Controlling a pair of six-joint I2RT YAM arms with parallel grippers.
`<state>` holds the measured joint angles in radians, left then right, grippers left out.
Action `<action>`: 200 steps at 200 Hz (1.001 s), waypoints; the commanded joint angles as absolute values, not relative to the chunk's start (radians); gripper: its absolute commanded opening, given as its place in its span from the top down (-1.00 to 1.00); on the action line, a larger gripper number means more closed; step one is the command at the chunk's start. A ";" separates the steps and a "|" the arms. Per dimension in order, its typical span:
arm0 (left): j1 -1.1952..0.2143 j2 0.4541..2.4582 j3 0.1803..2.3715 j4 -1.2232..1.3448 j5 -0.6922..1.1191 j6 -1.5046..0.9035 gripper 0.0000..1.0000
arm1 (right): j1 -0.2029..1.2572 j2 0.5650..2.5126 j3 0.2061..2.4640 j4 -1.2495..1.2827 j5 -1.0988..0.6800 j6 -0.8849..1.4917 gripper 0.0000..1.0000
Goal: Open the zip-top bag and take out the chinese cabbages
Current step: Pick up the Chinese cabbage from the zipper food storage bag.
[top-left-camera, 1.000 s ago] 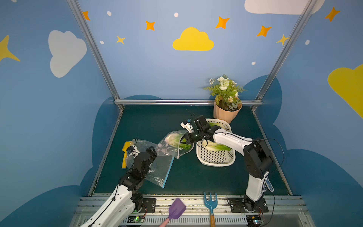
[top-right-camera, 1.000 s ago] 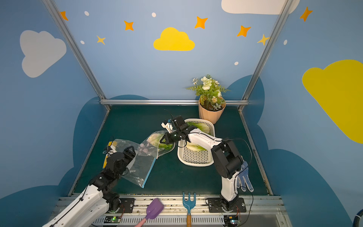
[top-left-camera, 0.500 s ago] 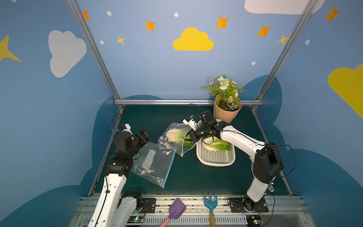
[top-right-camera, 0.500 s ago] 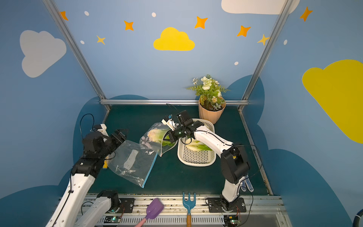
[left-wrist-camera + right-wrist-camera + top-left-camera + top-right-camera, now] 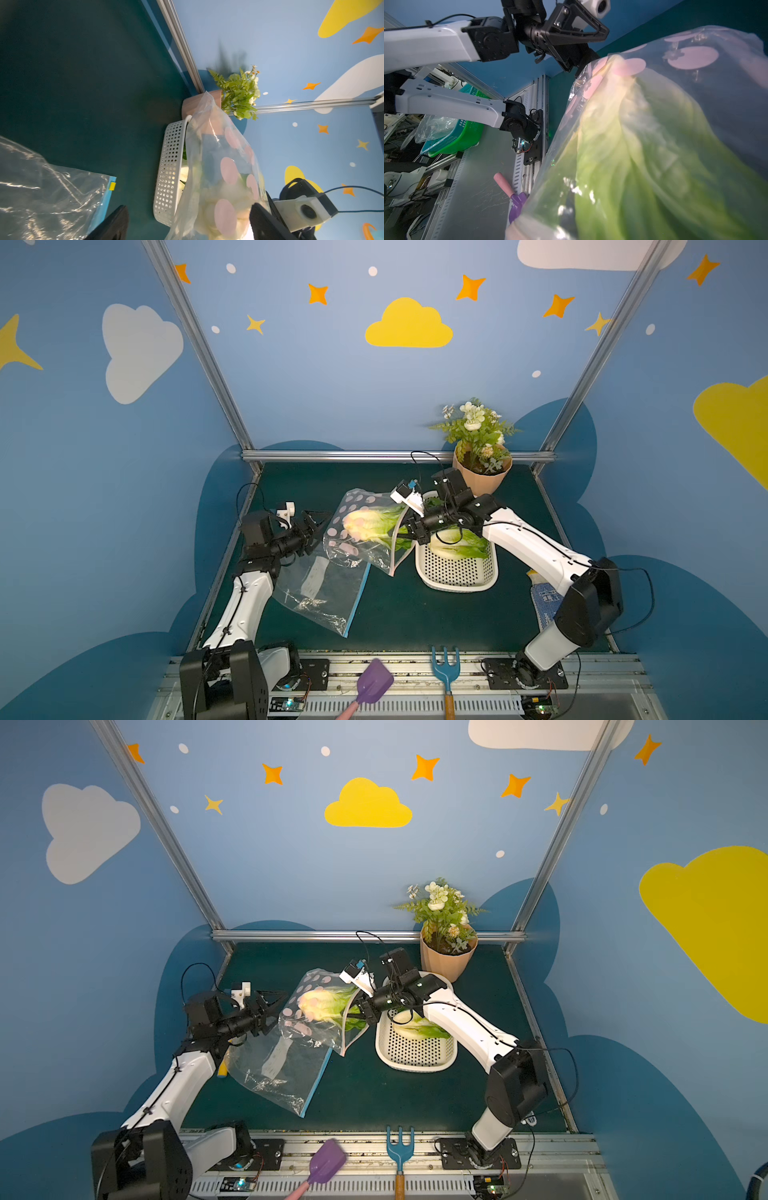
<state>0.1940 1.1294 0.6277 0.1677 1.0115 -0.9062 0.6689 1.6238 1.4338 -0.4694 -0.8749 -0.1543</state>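
- left gripper [image 5: 325,526] has swung up from the flat clear bag [image 5: 324,593] to the dotted zip-top bag [image 5: 353,549], jaws wide apart.
- right gripper [image 5: 409,531] is clamped on the bag's mouth, mid-frame.
- one chinese cabbage [image 5: 370,522] sits inside; a second cabbage [image 5: 457,543] lies in the white basket [image 5: 457,572].

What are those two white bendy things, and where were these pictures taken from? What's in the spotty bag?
They are two robot arms, each ending in a claw. Two pictures look down from two cameras up high; two come from small cameras on the arms' wrists. The right claw is shut on a clear plastic bag with pink dots, holding it up with a green and yellowish cabbage head inside. The left claw is open next to the bag's other end. On the dark green table lie a flat clear bag with a blue zip strip and a white holey basket with more cabbage in it.
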 commanded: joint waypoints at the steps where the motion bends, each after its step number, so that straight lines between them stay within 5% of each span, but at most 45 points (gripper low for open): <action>1: 0.196 1.118 0.618 0.362 1.108 -1.007 -0.88 | 0.664 1.587 1.421 -0.457 -0.925 -0.192 1.00; 88: 0.075 1.091 0.574 0.365 1.096 -1.025 -0.80 | 0.666 1.598 1.421 -0.382 -0.926 -0.145 1.00; 135: 0.071 1.043 0.566 0.358 1.066 -1.026 -0.31 | 0.666 1.618 1.436 -0.385 -0.913 -0.136 1.00; 200: 0.072 1.032 0.582 0.298 1.033 -0.999 0.65 | 0.667 1.610 1.425 -0.367 -0.913 -0.121 1.00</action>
